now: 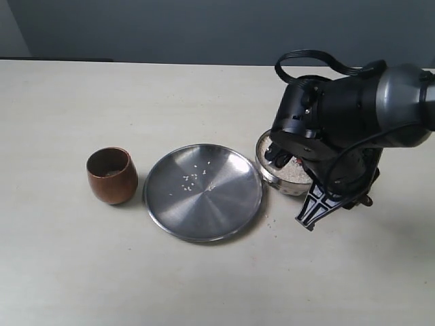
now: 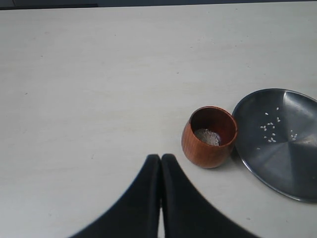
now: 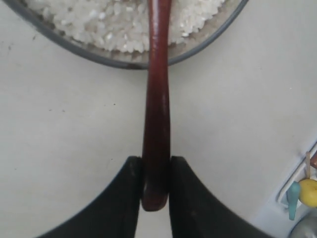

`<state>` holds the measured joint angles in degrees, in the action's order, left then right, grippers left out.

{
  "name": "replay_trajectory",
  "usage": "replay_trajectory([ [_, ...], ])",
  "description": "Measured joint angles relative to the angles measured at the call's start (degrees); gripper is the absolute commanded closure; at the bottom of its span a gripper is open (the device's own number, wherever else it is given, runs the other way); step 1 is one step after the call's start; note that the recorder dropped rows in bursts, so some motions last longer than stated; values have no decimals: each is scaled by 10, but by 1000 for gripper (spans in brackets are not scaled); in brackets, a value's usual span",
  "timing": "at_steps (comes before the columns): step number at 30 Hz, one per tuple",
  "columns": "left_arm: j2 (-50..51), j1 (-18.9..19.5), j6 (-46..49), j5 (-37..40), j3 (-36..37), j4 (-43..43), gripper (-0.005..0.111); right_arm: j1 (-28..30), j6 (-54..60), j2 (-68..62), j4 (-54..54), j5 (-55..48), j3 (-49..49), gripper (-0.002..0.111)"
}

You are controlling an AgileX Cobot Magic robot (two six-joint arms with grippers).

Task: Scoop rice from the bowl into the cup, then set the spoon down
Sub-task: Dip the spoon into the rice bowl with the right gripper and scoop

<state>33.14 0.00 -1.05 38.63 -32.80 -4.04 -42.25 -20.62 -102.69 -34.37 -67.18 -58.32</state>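
– Spoon (image 3: 157, 99): how is it being held?
– It is clamped near the handle's end by the right claw (image 3: 156, 166). Both dark fingers (image 3: 124, 198) are pressed against the sides of the reddish-brown handle, and its tip is seen poking just past them.

– Where is the handle directed?
– It is stretched away from the claw over a strip of bare table (image 3: 59, 148) and across the thin rim of the steel bowl (image 3: 89, 55). Its far part is laid over the rice (image 3: 99, 20), a white mound by which the bowl is filled nearly to the rim. The round end of the spoon is cut off by the edge of the right wrist view, so it cannot be told whether it is dug in.

– What is seen beside the bowl?
– In the exterior view a flat steel plate (image 1: 204, 193) is set just beside the bowl, on its left, with a few loose grains (image 1: 192, 178) scattered on it. The brown wooden cup (image 1: 112, 176) is stood upright just past the plate's other side, close to its rim. A little rice is seen at the bottom of its dark inside.

– And the left claw (image 2: 161, 163)?
– It is seen over bare table a little short of the cup. Its fingers are brought together, tip against tip, with nothing gripped between them.
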Motion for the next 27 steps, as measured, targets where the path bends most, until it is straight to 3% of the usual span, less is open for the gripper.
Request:
replay_trajectory([
  [27,0,0,0,0,0,0,106,13,-26,24,54,15,0,109],
])
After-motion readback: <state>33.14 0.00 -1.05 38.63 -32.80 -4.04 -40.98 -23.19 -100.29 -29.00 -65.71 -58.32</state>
